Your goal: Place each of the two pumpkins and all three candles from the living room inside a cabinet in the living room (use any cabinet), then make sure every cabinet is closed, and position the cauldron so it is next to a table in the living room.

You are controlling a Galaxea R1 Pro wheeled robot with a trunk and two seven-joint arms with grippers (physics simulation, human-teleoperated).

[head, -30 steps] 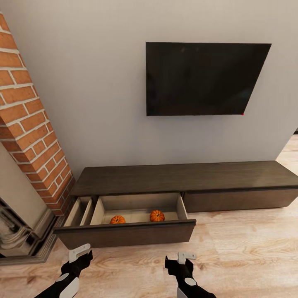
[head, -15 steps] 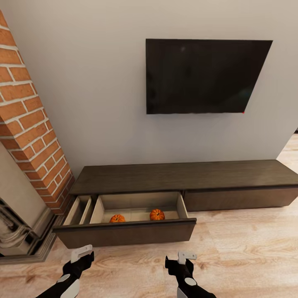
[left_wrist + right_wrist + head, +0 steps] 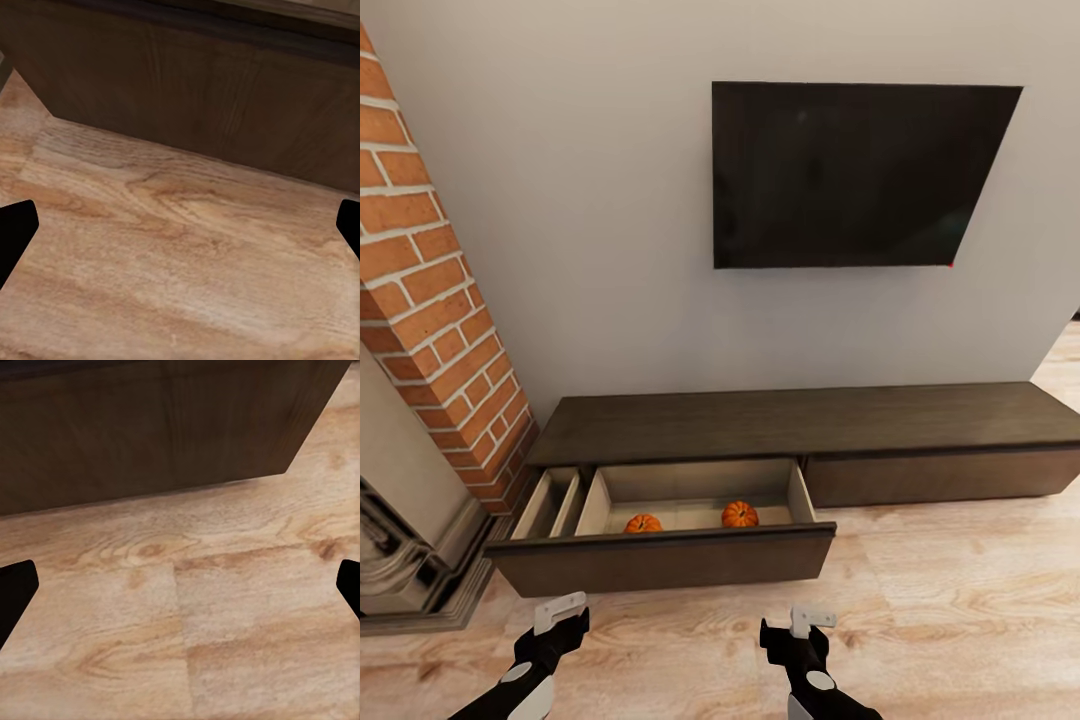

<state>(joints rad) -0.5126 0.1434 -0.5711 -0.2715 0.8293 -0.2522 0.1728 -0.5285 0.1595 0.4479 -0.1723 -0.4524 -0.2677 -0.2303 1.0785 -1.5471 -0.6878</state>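
Note:
The long dark-brown cabinet (image 3: 800,425) stands against the wall, its left wide drawer (image 3: 660,562) pulled out. Two orange pumpkins lie apart on the beige drawer floor, one (image 3: 643,523) at the left, the other (image 3: 739,514) near the middle. My left gripper (image 3: 560,618) and right gripper (image 3: 803,628) hover low over the wood floor just in front of the drawer front, both open and empty. In the wrist views the left gripper (image 3: 180,229) and right gripper (image 3: 180,585) face the floor and the dark drawer front. The candles and the cauldron are out of view.
A black TV (image 3: 850,175) hangs on the wall above the cabinet. A brick chimney (image 3: 430,300) and a fireplace surround (image 3: 400,560) stand close at the left. The cabinet's right drawer front (image 3: 950,475) is flush. Light wood floor (image 3: 960,600) stretches to the right.
The whole picture has shifted slightly, so the camera moved. The drawer, pumpkins and both open grippers stand as before.

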